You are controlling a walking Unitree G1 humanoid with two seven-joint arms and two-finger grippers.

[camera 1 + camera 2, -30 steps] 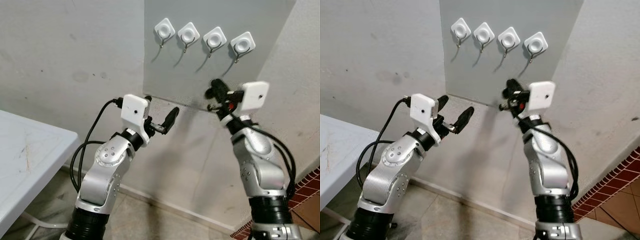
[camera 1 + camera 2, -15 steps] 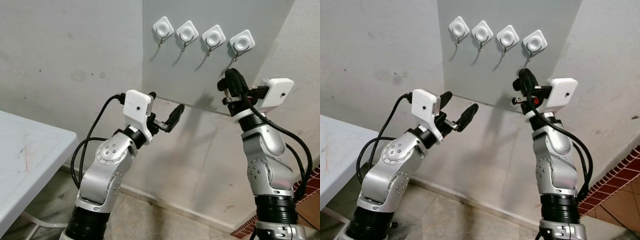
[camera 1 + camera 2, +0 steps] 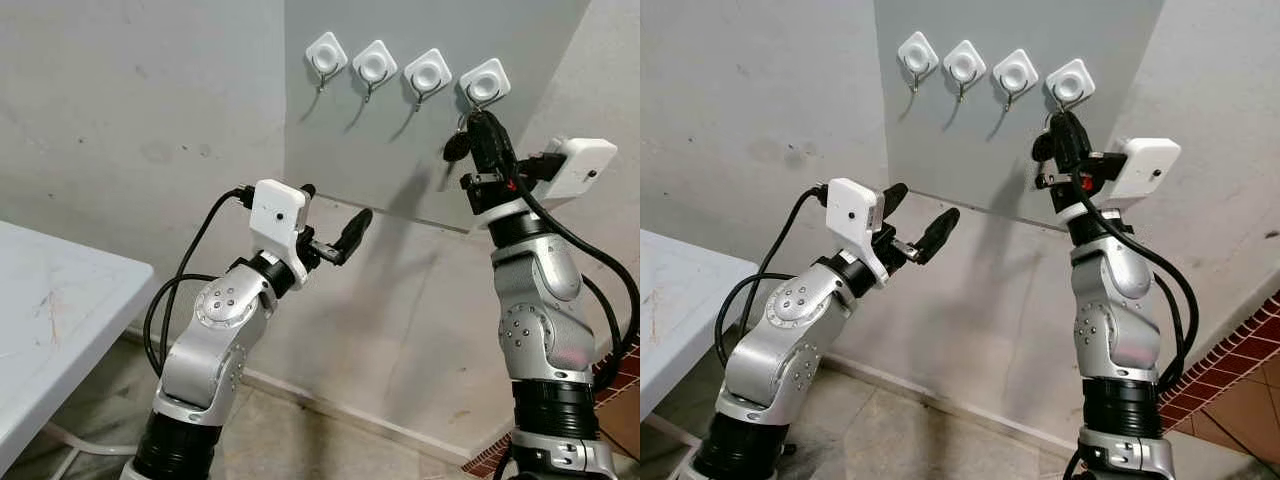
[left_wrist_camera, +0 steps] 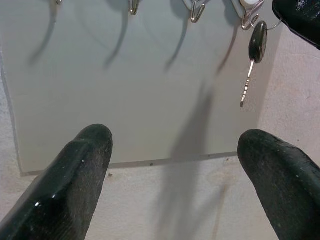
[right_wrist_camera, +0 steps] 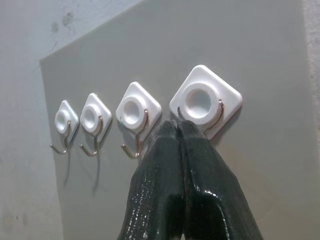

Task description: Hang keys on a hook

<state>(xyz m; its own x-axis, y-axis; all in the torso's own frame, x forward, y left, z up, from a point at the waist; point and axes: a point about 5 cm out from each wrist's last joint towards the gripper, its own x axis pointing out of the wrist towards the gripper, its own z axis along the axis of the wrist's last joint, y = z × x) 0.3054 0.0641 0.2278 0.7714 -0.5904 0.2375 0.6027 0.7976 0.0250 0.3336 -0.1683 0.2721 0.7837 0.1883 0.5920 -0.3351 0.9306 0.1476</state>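
Observation:
Four white diamond-shaped hooks hang in a row on a grey wall panel (image 3: 400,150). My right gripper (image 3: 481,122) is raised to the rightmost hook (image 3: 485,84), fingers pressed shut on the key ring. A black-headed key (image 4: 257,42) dangles from that ring just under this hook; whether the ring is over the hook's wire I cannot tell. In the right wrist view the shut fingertips (image 5: 170,137) sit right below the same hook (image 5: 205,100). My left gripper (image 3: 335,205) is held open and empty lower down, pointing at the panel.
A white table (image 3: 60,310) stands at the left. The other three hooks (image 3: 374,65) carry nothing. The plaster wall runs behind both arms, and red brick-pattern floor (image 3: 620,370) shows at the lower right.
My right gripper has risen with the keys from the panel's lower edge up to the rightmost hook. The left arm has stayed in place, still open.

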